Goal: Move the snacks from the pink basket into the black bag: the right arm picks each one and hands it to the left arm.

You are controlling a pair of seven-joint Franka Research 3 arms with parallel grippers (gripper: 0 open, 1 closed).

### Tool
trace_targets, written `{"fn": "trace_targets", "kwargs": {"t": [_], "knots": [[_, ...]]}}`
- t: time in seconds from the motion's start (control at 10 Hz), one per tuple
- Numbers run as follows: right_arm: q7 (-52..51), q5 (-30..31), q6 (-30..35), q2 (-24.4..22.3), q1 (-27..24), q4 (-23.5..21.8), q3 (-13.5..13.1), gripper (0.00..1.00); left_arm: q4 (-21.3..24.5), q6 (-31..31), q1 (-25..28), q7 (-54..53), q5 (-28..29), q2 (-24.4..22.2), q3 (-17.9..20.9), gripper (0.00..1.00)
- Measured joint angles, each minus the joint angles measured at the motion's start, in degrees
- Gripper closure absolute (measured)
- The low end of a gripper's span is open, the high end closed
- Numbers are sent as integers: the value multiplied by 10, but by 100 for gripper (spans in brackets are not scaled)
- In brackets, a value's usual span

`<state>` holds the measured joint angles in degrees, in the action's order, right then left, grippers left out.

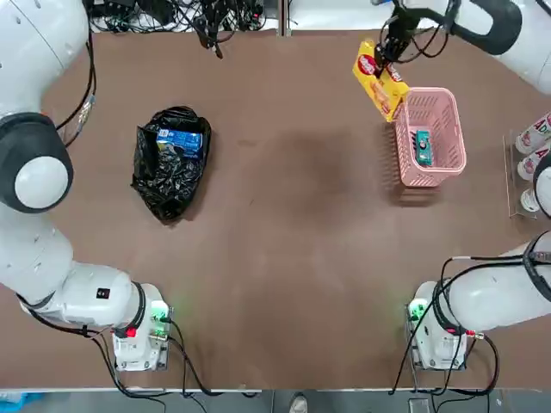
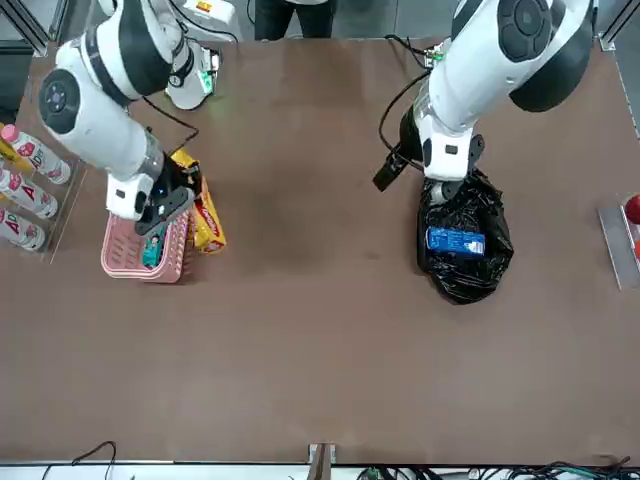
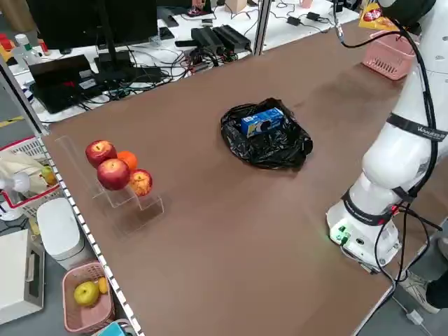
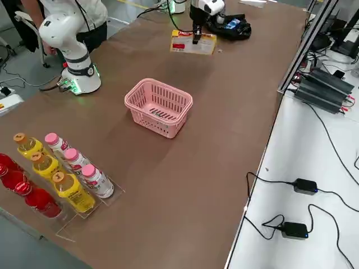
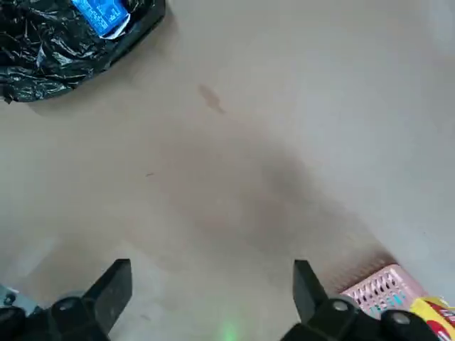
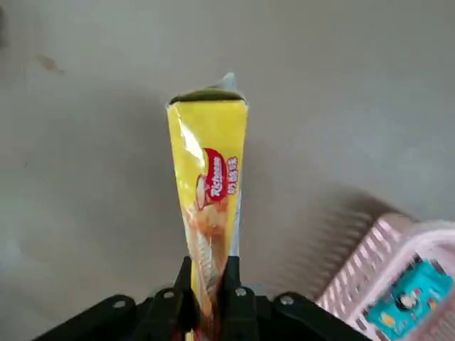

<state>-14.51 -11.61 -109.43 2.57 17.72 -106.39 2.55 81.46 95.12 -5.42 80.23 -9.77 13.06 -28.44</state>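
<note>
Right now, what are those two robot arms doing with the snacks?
The right tool is pinching a yellow snack pack and holding it up beside the pink basket. A small teal box is left in the basket. A blue cookie pack already sits in the black bag across the table. The left tool is open and empty, above the bare table between the bag and the basket.

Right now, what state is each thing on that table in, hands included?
Right hand: shut on the yellow pack, held up beside the pink basket.
Yellow pack: lifted, out of the basket.
Pink basket: upright, holding the teal box.
Teal box: lying in the basket.
Black bag: open, crumpled on the table.
Blue pack: lying in the bag.
Left hand: open, empty, above the table.
</note>
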Motion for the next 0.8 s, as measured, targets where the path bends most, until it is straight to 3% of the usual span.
{"fn": "trace_targets", "kwargs": {"t": [0.3,0.8], "knots": [[-35,-2,-83,1,62,2,0,81,-2,-5,0,26,38,0,-1,0],[-102,-1,-202,8,139,2,0,81,-4,-10,-1,180,33,5,-1,0]]}}
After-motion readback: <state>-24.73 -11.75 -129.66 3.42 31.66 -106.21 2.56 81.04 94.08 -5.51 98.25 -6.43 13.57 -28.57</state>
